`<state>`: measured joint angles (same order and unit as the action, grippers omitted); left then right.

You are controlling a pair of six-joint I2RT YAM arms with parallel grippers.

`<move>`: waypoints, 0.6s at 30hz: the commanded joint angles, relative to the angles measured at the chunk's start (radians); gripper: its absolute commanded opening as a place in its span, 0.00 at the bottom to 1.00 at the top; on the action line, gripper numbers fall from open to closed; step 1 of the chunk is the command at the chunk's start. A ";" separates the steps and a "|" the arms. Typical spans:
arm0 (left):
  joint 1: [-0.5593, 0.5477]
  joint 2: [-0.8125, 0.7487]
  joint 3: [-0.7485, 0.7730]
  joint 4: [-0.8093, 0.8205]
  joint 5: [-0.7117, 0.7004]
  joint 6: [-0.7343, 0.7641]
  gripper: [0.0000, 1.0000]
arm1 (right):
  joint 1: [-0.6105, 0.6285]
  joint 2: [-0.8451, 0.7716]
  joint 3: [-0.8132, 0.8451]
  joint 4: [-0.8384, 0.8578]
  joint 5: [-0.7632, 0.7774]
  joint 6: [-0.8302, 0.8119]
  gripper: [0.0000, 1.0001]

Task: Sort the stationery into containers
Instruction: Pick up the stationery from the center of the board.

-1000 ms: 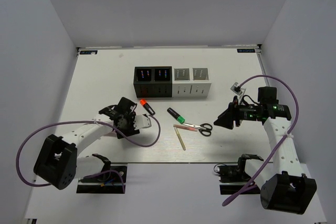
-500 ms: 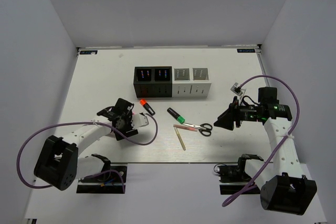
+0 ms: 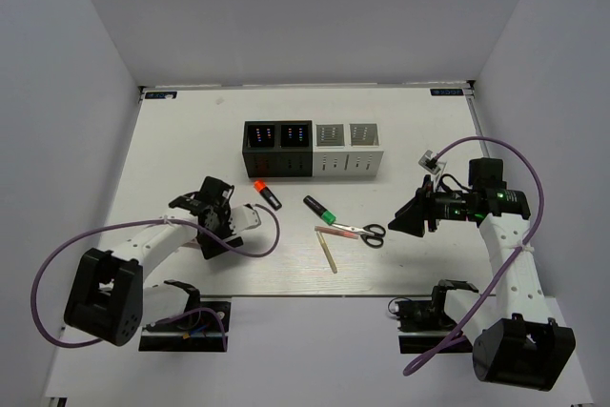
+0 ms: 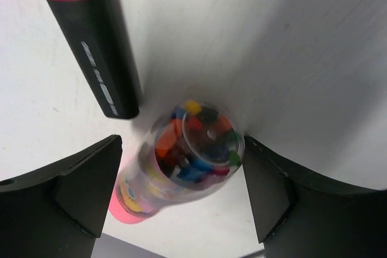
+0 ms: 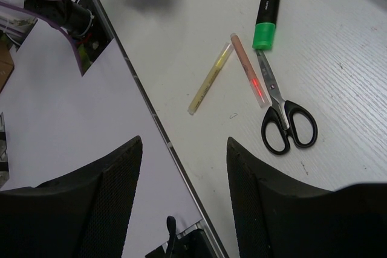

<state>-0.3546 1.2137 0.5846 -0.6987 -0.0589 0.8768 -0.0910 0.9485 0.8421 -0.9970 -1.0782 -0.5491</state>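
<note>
Top view: white table (image 3: pixel 181 150) boxed in by plain white walls (image 3: pixel 315 16), evenly lit. Containers (image 3: pixel 329 165) near the far middle, four joined cubes in a row, two black on the left, two white on the right. Loose on the table in front of them: orange-capped highlighter (image 3: pixel 267 193), green-capped highlighter (image 3: pixel 319 209), black-handled scissors (image 3: pixel 362 233), thin pink stick (image 3: pixel 334 229) along the blades, pale stick (image 3: pixel 328 253) nearer the front edge. Left gripper (image 3: pixel 246 220) low over the table, just left of the orange-capped highlighter; jaw state not readable from here. Right gripper (image 3: pixel 398 223) just right of the scissors handles, apart from them. Purple cable (image 3: pixel 57 264) looped off each arm. Left wrist view: small clear tube (image 4: pixel 193 143) of coloured bits, pink at the near end, blurred, directly between the two black fingers (image 4: pixel 78 191). Jaws close on both sides of it; pinching or merely flanking, cannot tell. Pink-capped highlighter (image 4: pixel 97 46) flat on the table just beyond the left finger, outside the jaws. Right wrist view: jaws spread wide over the table's front edge. Beyond them, pale stick and pink stick side by side, slightly splayed; scissors beside the pink stick, blade tips at the green cap; all well clear of the fingers.
</note>
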 commanded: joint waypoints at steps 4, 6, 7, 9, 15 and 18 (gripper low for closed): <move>0.026 -0.008 0.047 -0.081 0.028 0.024 0.90 | 0.002 -0.016 0.049 -0.032 -0.045 -0.023 0.61; 0.028 0.001 0.044 -0.064 0.030 0.021 0.90 | 0.002 -0.019 0.048 -0.040 -0.048 -0.026 0.61; 0.026 0.009 0.037 -0.059 0.031 0.014 0.89 | 0.000 -0.020 0.049 -0.038 -0.048 -0.028 0.61; 0.028 0.023 0.024 -0.033 0.039 0.005 0.85 | 0.000 -0.022 0.048 -0.040 -0.048 -0.029 0.61; 0.028 0.058 -0.012 0.031 0.056 -0.025 0.65 | 0.000 -0.024 0.051 -0.042 -0.045 -0.031 0.62; 0.026 0.064 -0.037 0.073 0.057 -0.041 0.54 | -0.003 -0.025 0.051 -0.042 -0.043 -0.032 0.62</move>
<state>-0.3328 1.2549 0.5968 -0.7139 -0.0425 0.8577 -0.0914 0.9386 0.8494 -1.0225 -1.0885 -0.5613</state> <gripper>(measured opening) 0.693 0.624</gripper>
